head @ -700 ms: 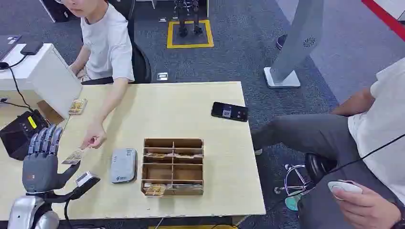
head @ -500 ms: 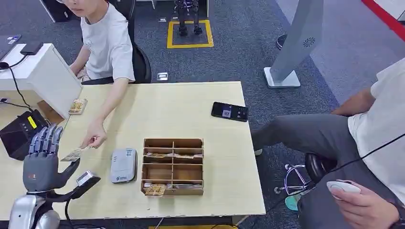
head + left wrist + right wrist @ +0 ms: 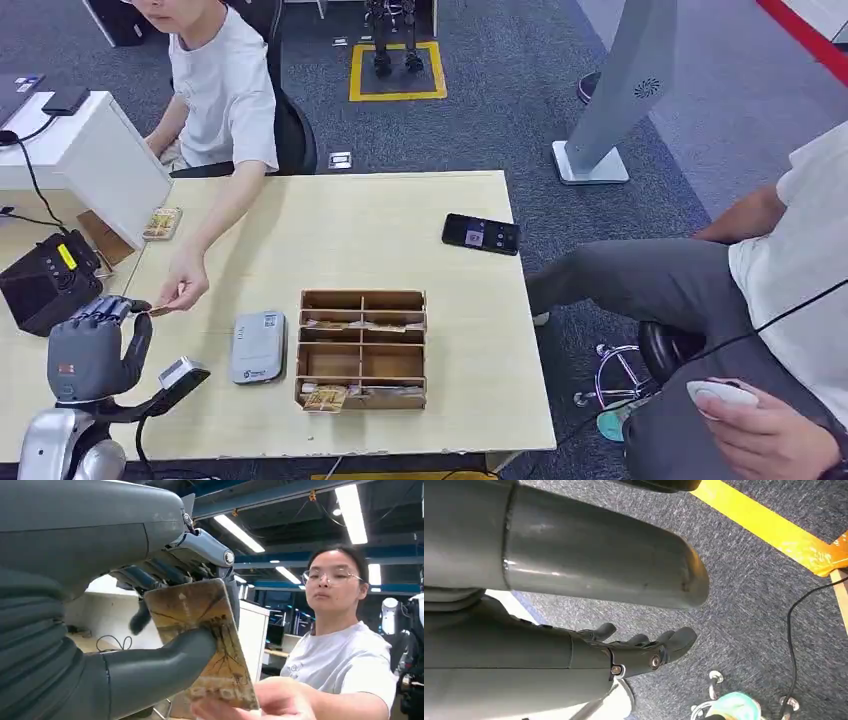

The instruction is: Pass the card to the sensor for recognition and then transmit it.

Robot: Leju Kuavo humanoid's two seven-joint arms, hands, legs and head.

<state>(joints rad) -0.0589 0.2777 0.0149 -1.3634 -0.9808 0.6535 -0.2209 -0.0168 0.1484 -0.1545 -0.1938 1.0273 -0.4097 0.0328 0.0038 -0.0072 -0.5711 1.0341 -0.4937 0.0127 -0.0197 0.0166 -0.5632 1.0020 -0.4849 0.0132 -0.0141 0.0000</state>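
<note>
Left hand (image 3: 92, 345) is hovering over the desk's near-left corner, fingers curling down onto a worn tan patterned card (image 3: 205, 635). Wrist view: the thick grey thumb is pressing the card's face from one side, the darker fingers (image 3: 150, 575) are closing on the other side, so the card is pinched between them.

A seated person in a white T-shirt is reaching across the pale wooden desk (image 3: 400, 220); that person's hand (image 3: 183, 292) is gripping the far end of the same card, at about 1 o'clock from the left hand. In the head view the card (image 3: 160, 310) is showing as a thin sliver bridging the two hands.

Grey rectangular sensor pad (image 3: 259, 346) is lying flat on the desk at 3 o'clock from the left hand, apart from it, just left of a brown wooden compartment tray (image 3: 362, 349).

Right hand (image 3: 644, 652) is hanging beside the robot's body above grey carpet, fingers open and extended, holding nothing.
</note>
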